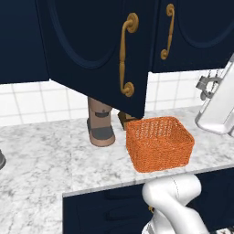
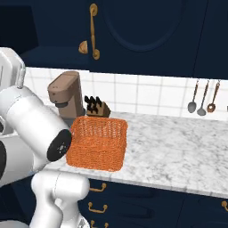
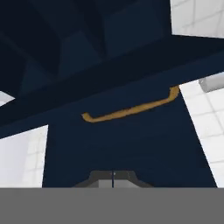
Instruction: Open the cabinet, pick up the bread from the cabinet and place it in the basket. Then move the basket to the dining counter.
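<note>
The cabinet's left door [image 1: 87, 50] stands swung out over the worktop, its brass handle [image 1: 125, 55] facing me. In the hand view my gripper [image 3: 113, 176] is shut, fingertips pressed together with nothing between them, close to a navy door panel just below a brass handle [image 3: 131, 107]. The dark cabinet inside [image 3: 65, 39] lies beyond that. The orange mesh basket [image 1: 159, 142] [image 2: 98, 142] sits near the marble worktop's front edge, and nothing shows inside it. The bread shows in the open cabinet. The dining counter is out of view.
A brown coffee machine [image 1: 100, 123] [image 2: 67, 95] and a knife block [image 2: 97, 107] stand behind the basket against the tiled wall. Utensils [image 2: 202, 98] hang at the right. My white arm link [image 1: 219, 105] rises right of the basket. The right cabinet door [image 1: 196, 27] is closed.
</note>
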